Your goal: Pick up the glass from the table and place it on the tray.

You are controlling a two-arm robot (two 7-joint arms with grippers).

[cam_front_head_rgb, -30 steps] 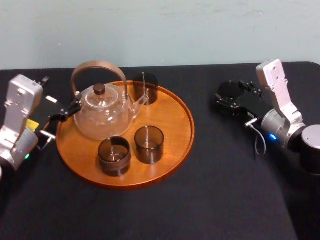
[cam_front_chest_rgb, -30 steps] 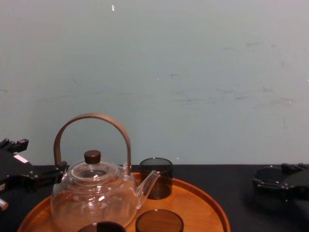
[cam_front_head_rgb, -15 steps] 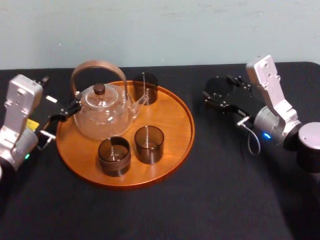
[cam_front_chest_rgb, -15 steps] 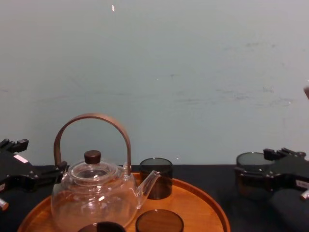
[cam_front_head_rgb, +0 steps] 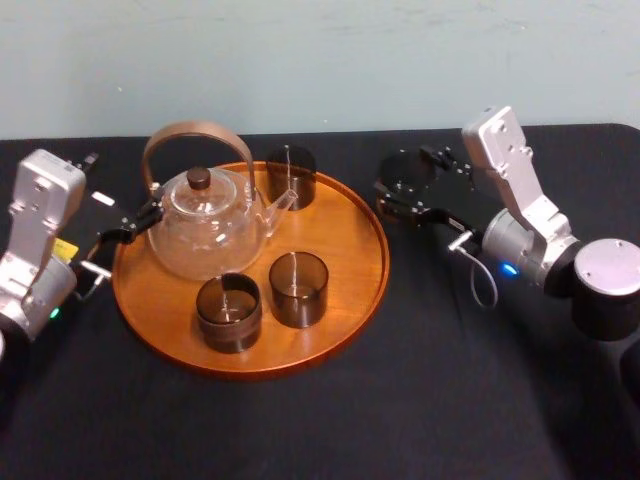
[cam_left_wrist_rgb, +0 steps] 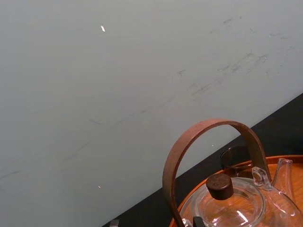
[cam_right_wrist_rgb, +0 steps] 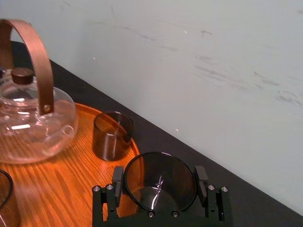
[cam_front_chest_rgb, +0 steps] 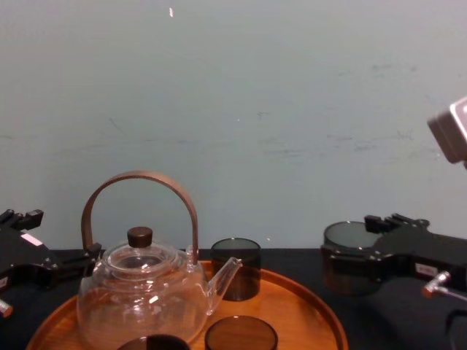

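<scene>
Three dark glasses are seen standing upright on the tray (cam_front_head_rgb: 352,262), which is set on the black worktop (cam_front_head_rgb: 450,390). The far glass (cam_front_head_rgb: 291,176) is placed by the spout of a clear teapot (cam_front_head_rgb: 205,228) with a brown arched handle. The near-left glass (cam_front_head_rgb: 228,312) and the near-right glass (cam_front_head_rgb: 298,288) are set side by side in front of the teapot.

A fourth glass (cam_front_chest_rgb: 349,257) is pinched upright in the right claw (cam_right_wrist_rgb: 159,189), with one finger pressed against each side of its wall. In the head view it is seen just beside the tray's right rim, towards the far side and outside the rim. In the right wrist view the orange wood is seen through its wall and the far glass lies just beyond it. Whether its base is clear of the worktop cannot be told.

The left claw (cam_front_head_rgb: 128,226) is parked at the tray's left edge, close to the teapot. It is spread.
</scene>
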